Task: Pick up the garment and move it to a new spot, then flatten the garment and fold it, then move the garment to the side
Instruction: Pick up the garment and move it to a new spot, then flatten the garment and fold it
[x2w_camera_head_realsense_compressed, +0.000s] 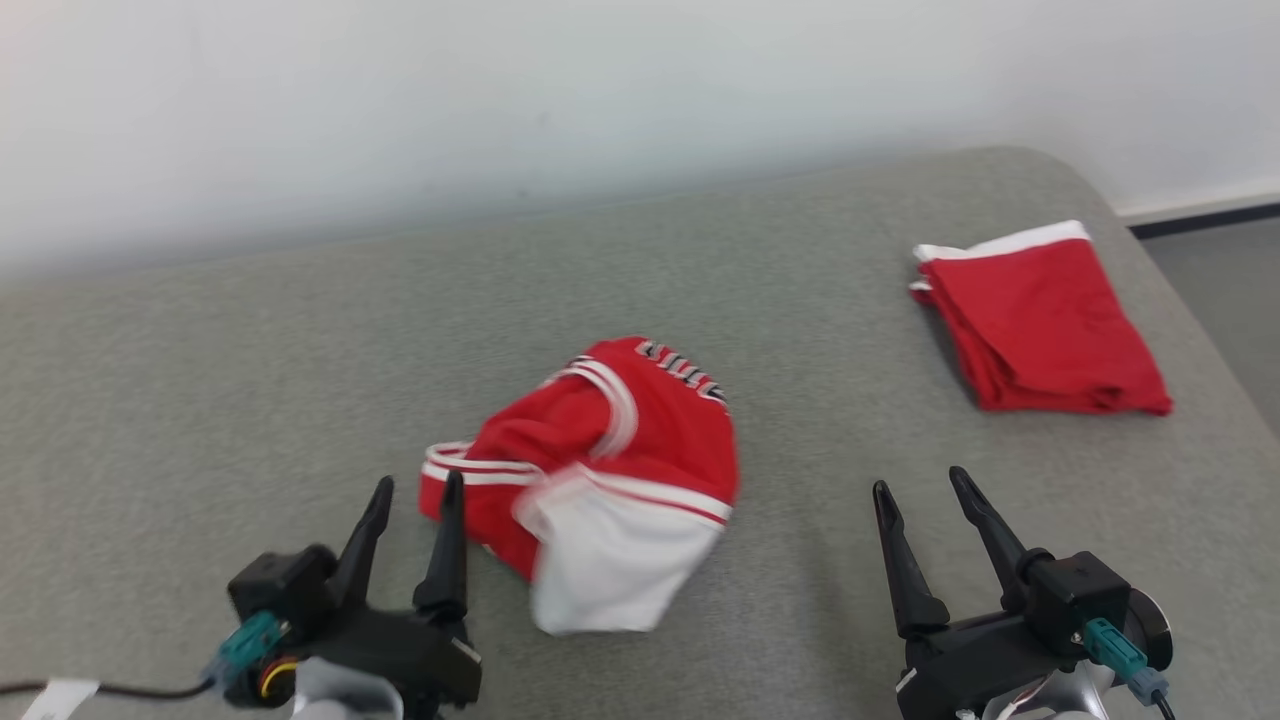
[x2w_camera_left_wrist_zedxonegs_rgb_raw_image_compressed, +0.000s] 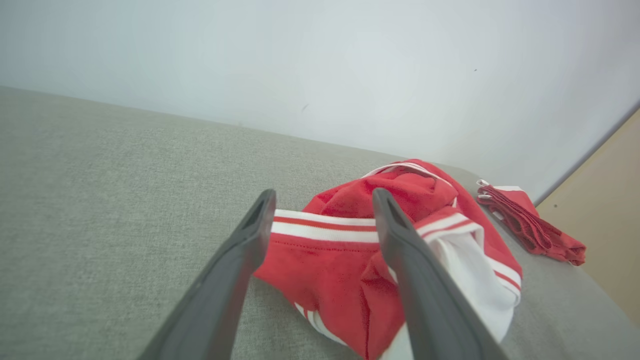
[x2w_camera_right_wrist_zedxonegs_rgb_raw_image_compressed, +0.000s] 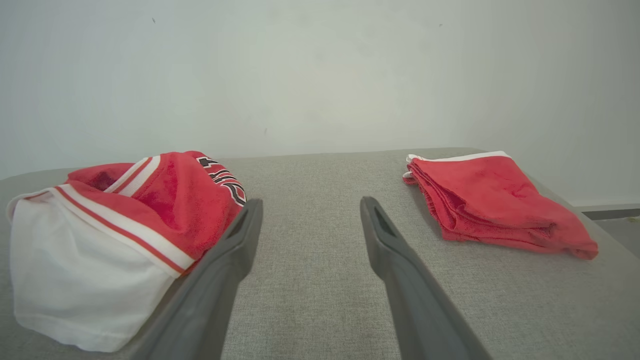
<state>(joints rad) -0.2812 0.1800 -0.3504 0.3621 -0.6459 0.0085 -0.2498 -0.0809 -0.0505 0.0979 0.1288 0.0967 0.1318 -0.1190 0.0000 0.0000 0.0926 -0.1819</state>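
- Grey, finely woven fabric-covered desk with a rounded far corner, set against a plain white wall.
- Crumpled red knit garment lying in a loose heap near the middle of the desk. It has white-and-red striped trim, black-and-white lettering on its far side, and a smooth white panel on the near side, slightly blurred in the head view.
- Folded red cloth with a white edge, a flat layered stack lying well apart from the heap, toward the desk's far right.
- Left tool: its two long, dark, tapered fingers are spread apart with nothing between them. The tips are at the heap's striped left edge; I cannot tell whether they touch it.
- Right tool: fingers equally spread and empty, over bare desk between the heap and the folded cloth.
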